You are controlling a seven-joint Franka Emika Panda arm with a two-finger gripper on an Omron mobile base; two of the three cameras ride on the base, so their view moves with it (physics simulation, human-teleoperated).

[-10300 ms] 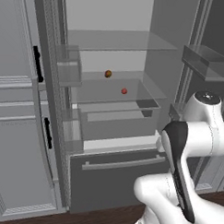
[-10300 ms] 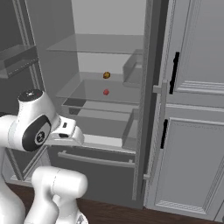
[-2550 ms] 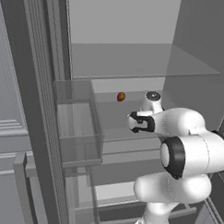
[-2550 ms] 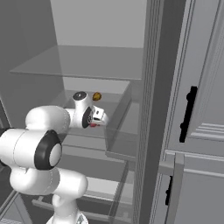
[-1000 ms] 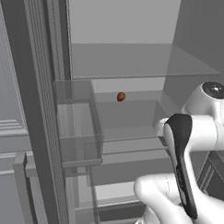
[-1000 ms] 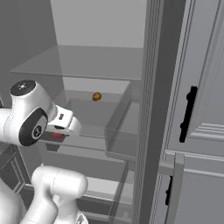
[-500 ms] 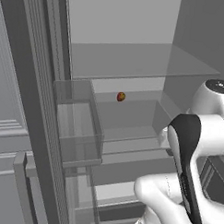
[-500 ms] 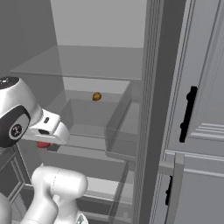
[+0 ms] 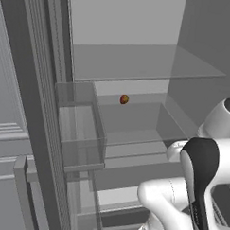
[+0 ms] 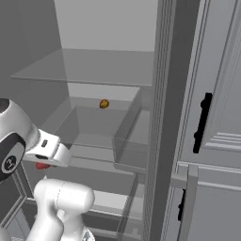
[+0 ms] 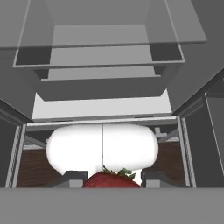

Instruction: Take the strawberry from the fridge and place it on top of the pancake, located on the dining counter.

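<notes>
The strawberry [image 11: 111, 179] sits at the bottom of the hand view, red with green leaves, between the two dark fingertips [image 11: 73, 177], so the claw [image 11: 111, 183] is closed on it and carries it. The first part of the task, taking the berry off the shelf, looks done. What is left: bring the arm fully out of the fridge [image 9: 36, 108], drive to the dining tabletop w/ the pancake, and set the berry on the stack. Neither of those is in sight, so I judge the task approx. half done at most.

The right base view gives only a small red spot [image 10: 42, 165] under the white wrist; the hand view confirms it is the berry. Both base views show a small orange-brown round thing [image 9: 123, 99] on the glass shelf [image 9: 138, 61] area behind the clear bin [image 9: 80, 129]; the hand view points low, at the drawers.
</notes>
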